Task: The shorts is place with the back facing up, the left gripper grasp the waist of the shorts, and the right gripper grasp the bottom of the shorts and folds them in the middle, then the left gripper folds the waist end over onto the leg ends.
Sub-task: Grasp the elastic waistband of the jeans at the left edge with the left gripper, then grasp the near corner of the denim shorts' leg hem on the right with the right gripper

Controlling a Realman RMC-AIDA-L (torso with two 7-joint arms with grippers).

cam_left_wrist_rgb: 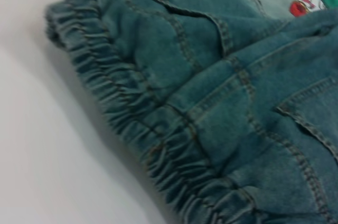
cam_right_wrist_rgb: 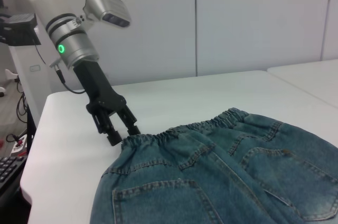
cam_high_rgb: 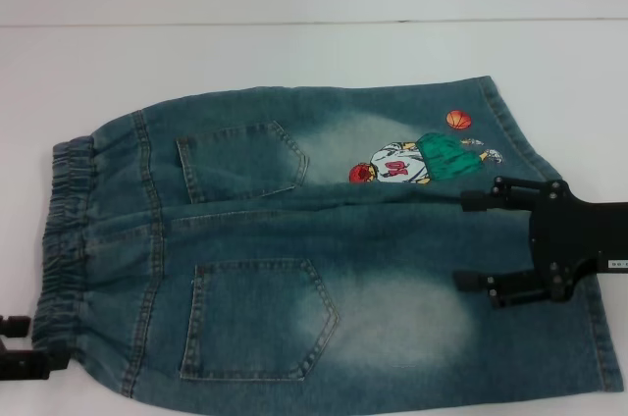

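Note:
The denim shorts lie flat with the back pockets up on the white table. The ruched waist is at the left and the leg ends are at the right, with the cartoon print on the far leg. My right gripper hovers open over the legs, near the bottom of the shorts, holding nothing. My left gripper sits at the near corner of the waist. In the right wrist view the left gripper has its fingers apart at the waistband's end. The left wrist view shows the waist up close.
Bare white table surrounds the shorts on the far side and to the left. A second white table stands beyond the first. A keyboard and cables sit below the table's edge by the left arm.

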